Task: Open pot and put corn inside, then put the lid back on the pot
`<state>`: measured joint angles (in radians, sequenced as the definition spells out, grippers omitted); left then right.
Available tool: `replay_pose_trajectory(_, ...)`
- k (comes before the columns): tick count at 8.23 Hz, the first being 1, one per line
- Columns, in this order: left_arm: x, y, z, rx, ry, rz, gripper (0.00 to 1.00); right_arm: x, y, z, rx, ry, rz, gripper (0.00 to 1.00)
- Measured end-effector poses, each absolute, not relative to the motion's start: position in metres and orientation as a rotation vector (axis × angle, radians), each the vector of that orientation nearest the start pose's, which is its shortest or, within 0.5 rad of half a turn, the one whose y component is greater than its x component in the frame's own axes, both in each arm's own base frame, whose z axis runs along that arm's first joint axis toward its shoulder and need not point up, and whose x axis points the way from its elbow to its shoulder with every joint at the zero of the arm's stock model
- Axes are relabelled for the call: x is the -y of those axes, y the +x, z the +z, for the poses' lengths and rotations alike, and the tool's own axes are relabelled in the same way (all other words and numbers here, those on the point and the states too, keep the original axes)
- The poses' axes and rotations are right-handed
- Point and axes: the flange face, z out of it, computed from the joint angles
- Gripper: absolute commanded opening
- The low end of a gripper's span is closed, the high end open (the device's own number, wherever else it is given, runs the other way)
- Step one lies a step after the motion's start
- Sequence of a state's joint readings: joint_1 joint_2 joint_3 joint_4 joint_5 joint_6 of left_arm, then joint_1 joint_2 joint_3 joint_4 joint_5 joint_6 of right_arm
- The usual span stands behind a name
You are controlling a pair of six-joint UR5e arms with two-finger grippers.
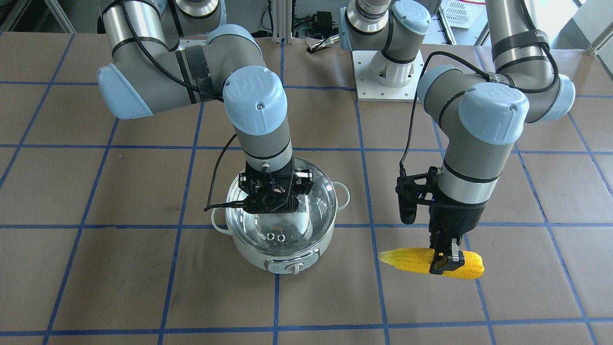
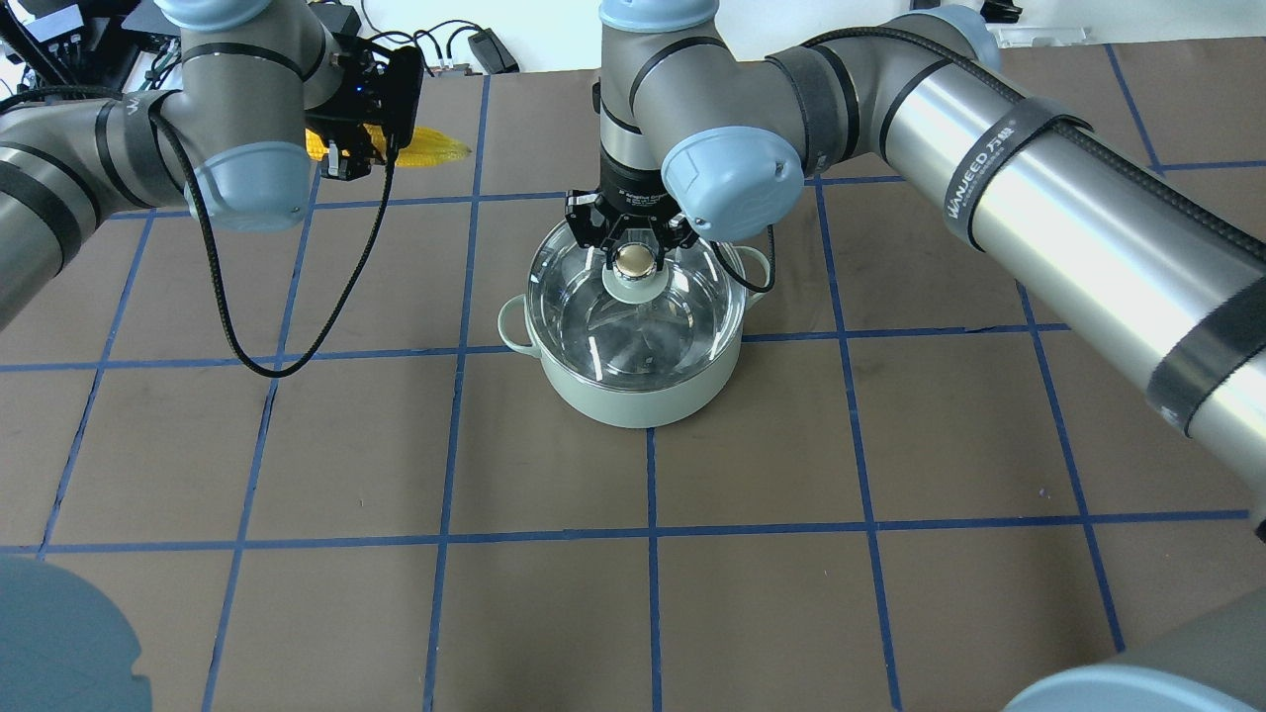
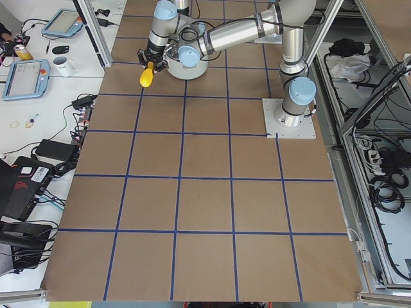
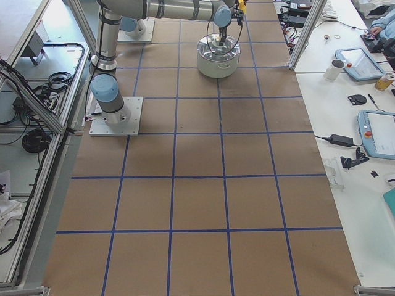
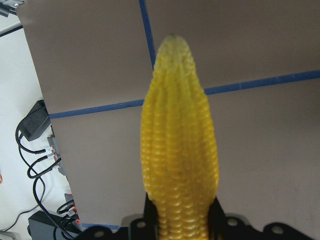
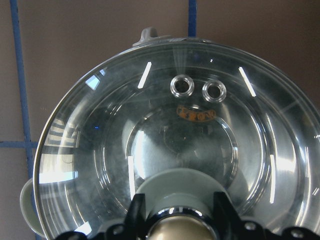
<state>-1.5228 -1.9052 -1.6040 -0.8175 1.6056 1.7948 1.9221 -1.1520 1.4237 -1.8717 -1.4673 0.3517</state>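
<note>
The pale green pot (image 1: 287, 261) stands mid-table and also shows in the overhead view (image 2: 643, 396). The glass lid (image 2: 633, 336) lies on it, vent holes towards the control knob (image 6: 200, 145). My right gripper (image 2: 634, 259) is straight above the pot with a finger on each side of the lid's ball knob, shut on it (image 6: 179, 220). My left gripper (image 1: 446, 262) is shut across the thick end of the yellow corn (image 1: 412, 258). It holds the corn level above the table, well apart from the pot. The corn's tip points away in the left wrist view (image 5: 180, 140).
The left arm's white base plate (image 1: 385, 81) is behind the pot, to one side. A black cable (image 1: 215, 187) hangs from the right wrist beside the pot's handle. Brown table paper with blue tape lines (image 2: 653, 534) spreads in front. Side benches hold tablets (image 3: 26, 77) and a mug.
</note>
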Motion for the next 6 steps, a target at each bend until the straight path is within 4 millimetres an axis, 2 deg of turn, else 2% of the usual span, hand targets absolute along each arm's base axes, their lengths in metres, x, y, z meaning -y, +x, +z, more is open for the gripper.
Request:
replay_pose_trajectory(3, 0.639, -0.109, 0.37, 2.203, -2.649, 0.375, 0.0, 0.556, 0.349, 0.384, -3.022, 0.014, -0.012, 0.2)
replay_pose_trajectory(5, 0.633, -0.135, 0.372, 2.187, -2.652, 0.398, 0.0, 0.555, 0.325, 0.411, -3.015, 0.054, -0.044, 0.19)
replay_pose_trajectory(6, 0.629, -0.152, 0.373, 2.188, -2.641, 0.414, 0.0, 0.555, 0.308, 0.427, -3.013, 0.076, -0.062, 0.18)
